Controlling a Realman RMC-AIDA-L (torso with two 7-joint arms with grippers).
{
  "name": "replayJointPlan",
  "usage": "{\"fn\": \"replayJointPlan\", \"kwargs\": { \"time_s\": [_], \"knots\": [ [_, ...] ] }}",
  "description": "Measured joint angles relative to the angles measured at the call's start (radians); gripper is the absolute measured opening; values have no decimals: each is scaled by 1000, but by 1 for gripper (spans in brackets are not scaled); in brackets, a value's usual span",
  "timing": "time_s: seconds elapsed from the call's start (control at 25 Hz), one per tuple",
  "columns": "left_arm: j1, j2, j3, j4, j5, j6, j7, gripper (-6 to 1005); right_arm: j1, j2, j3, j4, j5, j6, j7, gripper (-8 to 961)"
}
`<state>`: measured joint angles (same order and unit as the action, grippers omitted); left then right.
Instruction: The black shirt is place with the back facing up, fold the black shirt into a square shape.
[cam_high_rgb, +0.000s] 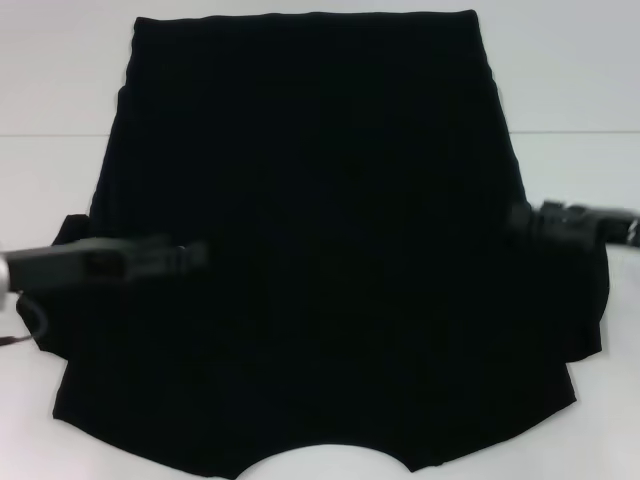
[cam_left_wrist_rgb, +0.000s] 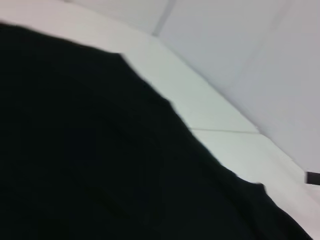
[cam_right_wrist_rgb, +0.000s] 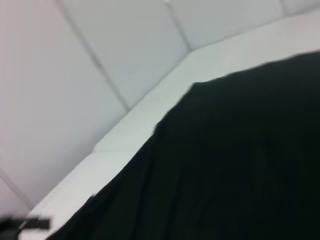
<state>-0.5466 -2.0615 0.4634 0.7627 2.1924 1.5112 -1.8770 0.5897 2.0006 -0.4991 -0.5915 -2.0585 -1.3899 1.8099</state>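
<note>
1. While the black shirt (cam_high_rgb: 320, 240) lies spread flat on the white table (cam_high_rgb: 50, 100), collar nearest the robot, the left gripper (cam_high_rgb: 150, 257) and right gripper (cam_high_rgb: 540, 217) hover at its sides.
2. Their fingers are parted.
3. Uneven grips would likely skew the fold.

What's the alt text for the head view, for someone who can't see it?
A large black shirt lies spread flat on a white table, collar edge nearest the camera and no lettering showing. The left gripper reaches in over the shirt's left side and the right gripper over its right side, at about mid-height.
</note>
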Motion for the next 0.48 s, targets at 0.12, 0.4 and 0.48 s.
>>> {"fn": "replayJointPlan", "kwargs": {
  "time_s": [0.12, 0.4, 0.48],
  "knots": [
    [1, 22, -38, 56, 75, 7, -212, 927, 30, -64, -3, -3, -2, 19, 159, 930],
    [-8, 54, -208, 75, 233, 11, -442, 848, 65, -166, -18, -5, -7, 100, 410, 927],
    [1, 56, -242, 75, 240, 5, -447, 796, 68, -176, -19, -10, -7, 101, 428, 926]
  ]
}}
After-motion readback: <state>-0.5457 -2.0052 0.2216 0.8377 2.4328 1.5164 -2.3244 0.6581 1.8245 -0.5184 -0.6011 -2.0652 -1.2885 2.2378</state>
